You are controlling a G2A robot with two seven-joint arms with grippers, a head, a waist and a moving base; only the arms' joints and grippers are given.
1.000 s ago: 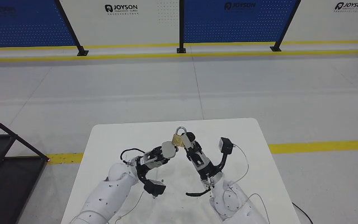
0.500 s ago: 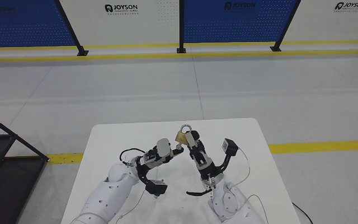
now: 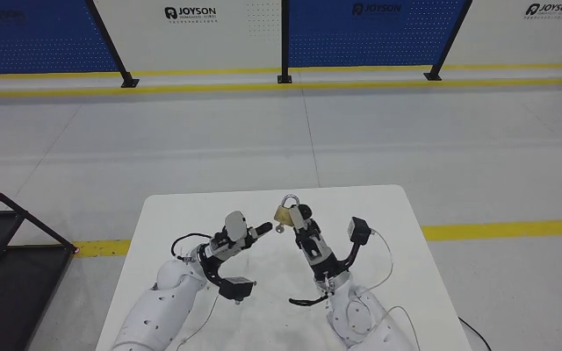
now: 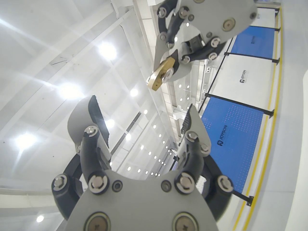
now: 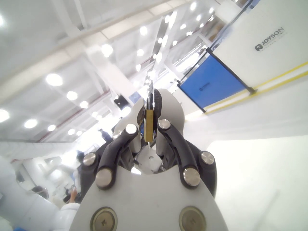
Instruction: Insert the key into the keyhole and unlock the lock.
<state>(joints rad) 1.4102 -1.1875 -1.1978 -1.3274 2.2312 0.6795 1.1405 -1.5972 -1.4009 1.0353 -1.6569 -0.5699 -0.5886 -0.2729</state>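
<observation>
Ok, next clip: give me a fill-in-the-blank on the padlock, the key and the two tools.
1. The brass padlock is clamped in the ___ tool.
2. The left tool is ___ and holds nothing.
3. The silver key is already inserted in the ___.
Missing words: right; open; padlock.

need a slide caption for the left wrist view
Open left end effector facing the right end effector, which grips a small brass padlock with a silver key at its base.
</observation>
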